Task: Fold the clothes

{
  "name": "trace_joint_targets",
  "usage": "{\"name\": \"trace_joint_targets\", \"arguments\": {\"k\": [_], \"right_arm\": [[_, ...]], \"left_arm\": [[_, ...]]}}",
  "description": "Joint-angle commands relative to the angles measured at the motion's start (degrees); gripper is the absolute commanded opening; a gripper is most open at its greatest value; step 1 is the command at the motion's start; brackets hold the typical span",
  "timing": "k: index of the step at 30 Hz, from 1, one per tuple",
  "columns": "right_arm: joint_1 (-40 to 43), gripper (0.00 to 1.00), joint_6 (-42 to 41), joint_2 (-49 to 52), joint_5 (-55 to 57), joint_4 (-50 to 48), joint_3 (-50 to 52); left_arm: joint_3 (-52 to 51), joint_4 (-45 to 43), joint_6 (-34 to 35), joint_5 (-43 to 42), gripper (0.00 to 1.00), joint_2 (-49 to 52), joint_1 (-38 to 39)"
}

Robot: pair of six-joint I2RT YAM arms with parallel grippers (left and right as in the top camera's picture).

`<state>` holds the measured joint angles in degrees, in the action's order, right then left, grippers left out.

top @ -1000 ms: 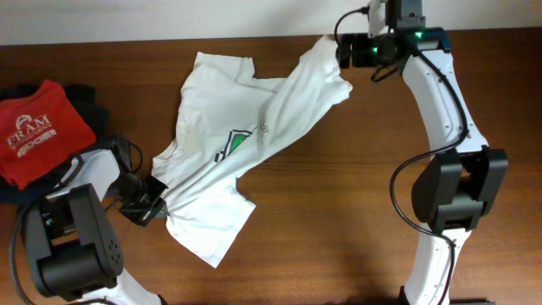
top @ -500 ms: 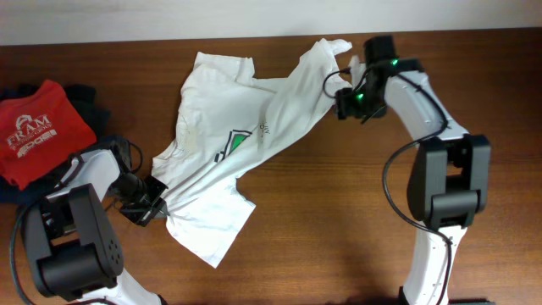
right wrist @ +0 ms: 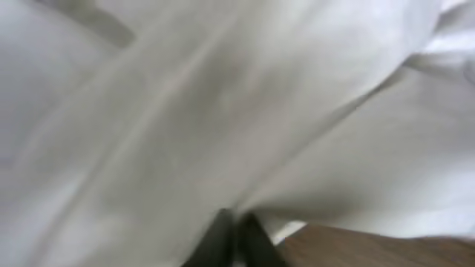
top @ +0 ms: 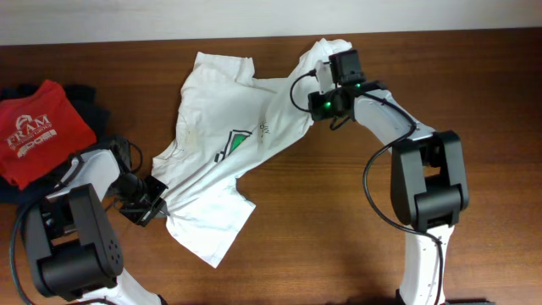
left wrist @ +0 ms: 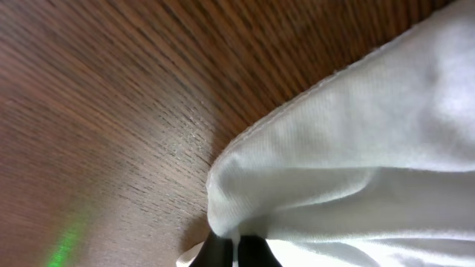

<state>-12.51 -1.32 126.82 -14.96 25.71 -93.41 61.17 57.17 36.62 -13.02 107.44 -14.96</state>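
Note:
The clothes, a white T-shirt (top: 222, 161) with a small green and dark graphic (top: 238, 140), lie crumpled and slanted across the brown table (top: 339, 220). At the shirt's lower left edge my left gripper (top: 155, 202) is shut on a fold of it. The left wrist view shows that gripper (left wrist: 236, 251) with white cloth (left wrist: 356, 148) pinched between the dark fingertips. My right gripper (top: 312, 108) is shut over the shirt's upper right part. In the blurred right wrist view the right gripper (right wrist: 236, 236) touches the cloth (right wrist: 185, 111); whether any is caught between the tips is unclear.
A red shirt with white FRAM lettering (top: 38, 127) lies at the left edge on a dark folded garment (top: 85, 95). The table's far edge meets a white wall (top: 169, 17) just behind the T-shirt. Bare wood (right wrist: 356, 248) shows beside the right fingers.
The right gripper started open near the shirt's top right end, swung left and down over the cloth, and shut. That end lay on the table. The left arm stayed still.

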Motion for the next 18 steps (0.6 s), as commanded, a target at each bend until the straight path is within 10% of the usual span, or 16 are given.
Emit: {"name": "trace_joint_targets", "arguments": {"k": [1, 6, 18], "right_arm": [[-0.5, 0.04, 0.2, 0.9, -0.9, -0.7, 0.2], [0.7, 0.04, 0.2, -0.5, -0.5, 4.2, -3.7], [1.8, 0.04, 2.9, -3.3, 2.1, 50.5, -39.3]], "left_arm": [[-0.7, -1.1, -0.7, 2.7, 0.0, 0.5, -0.4], [-0.7, -1.1, -0.7, 2.7, 0.0, 0.5, -0.4], [-0.7, -1.2, -0.7, 2.7, 0.0, 0.5, -0.4]]}}
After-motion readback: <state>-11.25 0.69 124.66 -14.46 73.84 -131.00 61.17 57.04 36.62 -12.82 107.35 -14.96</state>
